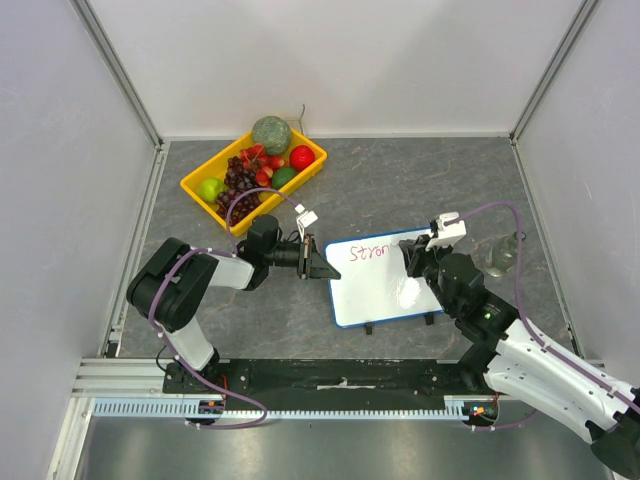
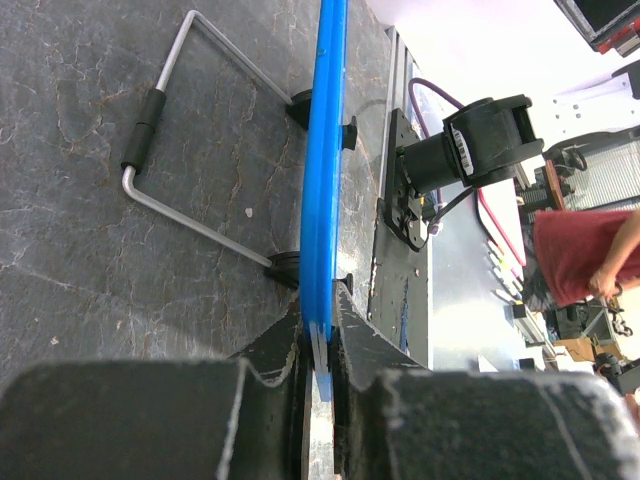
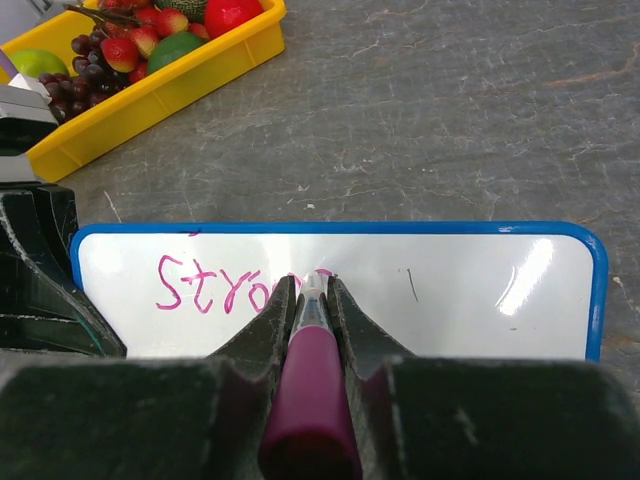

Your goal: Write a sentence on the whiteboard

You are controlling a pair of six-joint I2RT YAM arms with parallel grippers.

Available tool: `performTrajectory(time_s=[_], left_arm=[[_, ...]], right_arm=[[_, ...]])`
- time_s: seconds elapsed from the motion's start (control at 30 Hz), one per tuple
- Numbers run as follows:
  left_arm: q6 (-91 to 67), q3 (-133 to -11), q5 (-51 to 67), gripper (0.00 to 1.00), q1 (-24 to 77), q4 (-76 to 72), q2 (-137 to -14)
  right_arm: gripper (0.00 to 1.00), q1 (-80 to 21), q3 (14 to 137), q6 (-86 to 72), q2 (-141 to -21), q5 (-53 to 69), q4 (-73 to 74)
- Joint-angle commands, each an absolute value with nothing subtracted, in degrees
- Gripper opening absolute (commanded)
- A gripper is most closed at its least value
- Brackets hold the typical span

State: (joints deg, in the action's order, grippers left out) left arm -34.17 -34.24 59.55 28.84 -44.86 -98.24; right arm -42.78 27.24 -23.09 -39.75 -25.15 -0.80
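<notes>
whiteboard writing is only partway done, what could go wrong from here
1. The left gripper pinches only the thin blue rim of the whiteboard. Pressure from the marker might make the board slip or pivot in that grip.
2. The right gripper sits right at the end of the unfinished sentence and hides the marker tip. It could smear the pink ink or let the letters run crooked.

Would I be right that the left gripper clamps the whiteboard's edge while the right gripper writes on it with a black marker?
Not quite: the marker in the right gripper is pink-purple, as the right wrist view shows. The left gripper does clamp the whiteboard.
</notes>
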Motion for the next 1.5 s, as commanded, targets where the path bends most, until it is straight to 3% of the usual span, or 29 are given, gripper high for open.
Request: performTrajectory(time_s=[0.0,0.67,1.47], left_arm=[[-29.88,-34.89,61.0,0.02,29.27,-44.3,-98.96],[-29.71,-34.89,61.0,0.02,29.27,-44.03,-98.96],[-29.71,-34.81,61.0,0.02,29.27,-43.95,-98.88]], right_arm=[[0.0,-42.54,26.37,-23.29,-38.67,-24.0,-1.41],[0.0,-42.36,24.78,-23.73,-36.12,-25.83,2.72],[0.0,-42.36,27.16,-22.67,-39.46,-28.21,-2.9]])
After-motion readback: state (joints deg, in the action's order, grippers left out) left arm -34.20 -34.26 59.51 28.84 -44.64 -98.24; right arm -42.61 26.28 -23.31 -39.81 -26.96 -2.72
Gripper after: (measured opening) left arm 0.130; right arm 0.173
